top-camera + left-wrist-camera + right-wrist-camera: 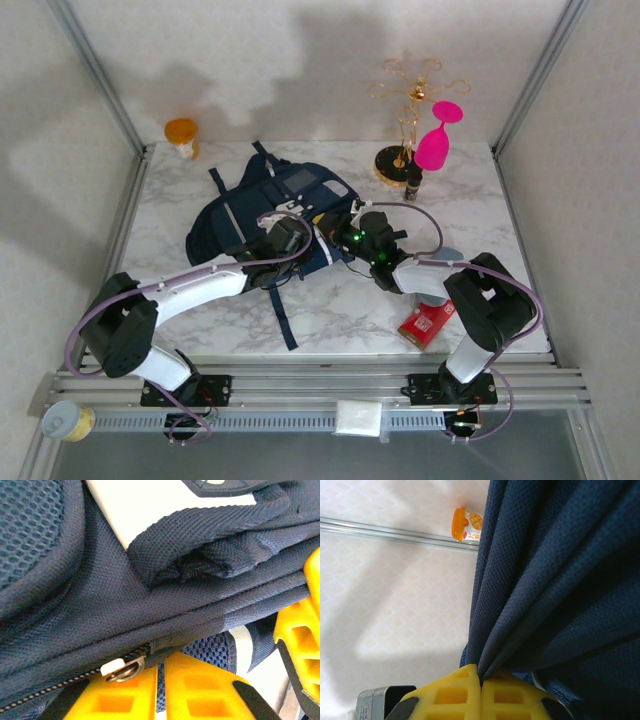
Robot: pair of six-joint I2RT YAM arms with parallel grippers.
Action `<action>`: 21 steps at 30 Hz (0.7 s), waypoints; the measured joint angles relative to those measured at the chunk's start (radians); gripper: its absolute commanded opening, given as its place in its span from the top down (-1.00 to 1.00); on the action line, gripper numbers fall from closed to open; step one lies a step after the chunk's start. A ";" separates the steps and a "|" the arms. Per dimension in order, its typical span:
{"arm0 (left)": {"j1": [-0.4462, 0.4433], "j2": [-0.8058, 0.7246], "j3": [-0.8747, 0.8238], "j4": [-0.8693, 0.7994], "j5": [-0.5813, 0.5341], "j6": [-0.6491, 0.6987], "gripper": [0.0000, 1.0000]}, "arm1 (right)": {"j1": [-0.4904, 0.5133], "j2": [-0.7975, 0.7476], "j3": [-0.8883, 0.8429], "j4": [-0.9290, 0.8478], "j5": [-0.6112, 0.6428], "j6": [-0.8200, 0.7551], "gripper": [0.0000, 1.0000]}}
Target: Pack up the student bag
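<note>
Claw state: the left gripper (160,669) has its yellow fingers drawn narrow, with a thin strip of blue fabric between them and the metal zip pull (123,669) at the tip of one finger. The right gripper (480,674) is pinched tight on a gathered fold of the student bag (268,205).

Student bag: navy woven fabric with mesh panels, white trim, a grey square patch and dark straps. It lies at the middle of the worktop (330,310), toward the far edge, its near right part held up by the right gripper. The zip teeth left of the pull are meshed. One dark strap (284,322) trails to the near edge between the two arms.

Surroundings: an orange bottle (182,135) stands at the far left corner. A gold wire stand (405,105), a pink goblet (438,140) and a small dark bottle (412,185) stand near the far right corner. A red box (428,322) lies at the near right, partly under the right arm.

Obstructions: both forearms cross the near side of the bag and cover its opening in the top view.
</note>
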 measured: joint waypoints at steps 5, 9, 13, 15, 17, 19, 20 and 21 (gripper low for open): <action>0.000 -0.063 -0.041 -0.002 -0.010 -0.024 1.00 | 0.000 0.000 0.000 0.001 0.000 0.000 1.00; 0.002 -0.158 -0.088 -0.037 -0.018 -0.063 1.00 | -0.010 0.000 0.000 0.000 -0.009 -0.001 1.00; 0.011 -0.264 -0.152 -0.111 -0.015 -0.080 1.00 | -0.027 0.000 0.000 -0.005 -0.040 -0.004 1.00; 0.017 -0.294 -0.169 -0.157 -0.013 -0.079 1.00 | -0.032 0.000 0.003 -0.011 -0.050 -0.005 1.00; 0.018 -0.307 -0.178 -0.188 -0.003 -0.075 0.96 | -0.033 0.000 0.008 -0.019 -0.053 -0.008 1.00; 0.014 -0.308 -0.179 -0.195 0.018 -0.069 0.73 | -0.033 0.001 0.014 -0.027 -0.053 -0.008 1.00; 0.008 -0.308 -0.178 -0.191 0.024 -0.068 0.62 | -0.033 0.002 0.016 -0.027 -0.053 -0.008 1.00; -0.003 -0.306 -0.174 -0.188 0.027 -0.062 0.45 | -0.032 0.004 0.018 -0.027 -0.053 -0.008 1.00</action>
